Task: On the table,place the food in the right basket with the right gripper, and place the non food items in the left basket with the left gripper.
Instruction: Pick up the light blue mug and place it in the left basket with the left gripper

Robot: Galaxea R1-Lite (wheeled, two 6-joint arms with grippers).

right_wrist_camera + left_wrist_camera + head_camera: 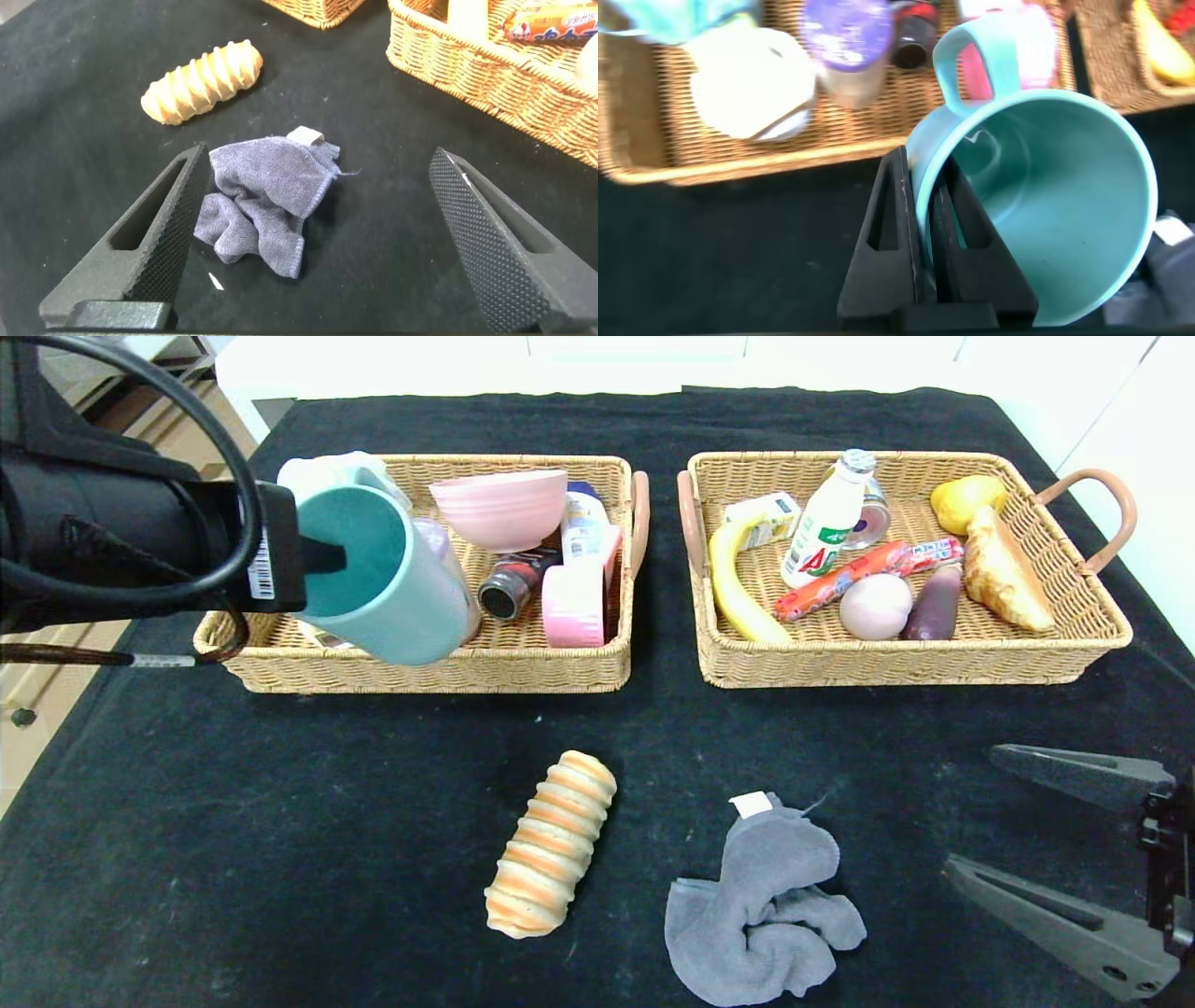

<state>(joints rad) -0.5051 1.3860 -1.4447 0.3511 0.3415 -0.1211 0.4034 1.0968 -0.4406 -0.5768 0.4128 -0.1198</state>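
My left gripper (313, 557) is shut on the rim of a teal mug (387, 579) and holds it tilted above the front left part of the left basket (429, 670); the mug (1064, 205) fills the left wrist view, pinched between my fingers (896, 233). My right gripper (971, 817) is open and empty at the front right of the table. A striped bread roll (553, 842) and a crumpled grey cloth (761, 910) lie on the black table. In the right wrist view the cloth (262, 201) lies between the open fingers, the roll (201, 81) beyond.
The left basket holds a pink bowl (499, 507), a pink tape roll (571, 605), a dark jar (509, 588) and bottles. The right basket (896, 658) holds a banana (733, 588), milk bottle (826, 527), sausage (864, 574), egg (875, 607), lemon (966, 499) and pastry (1004, 574).
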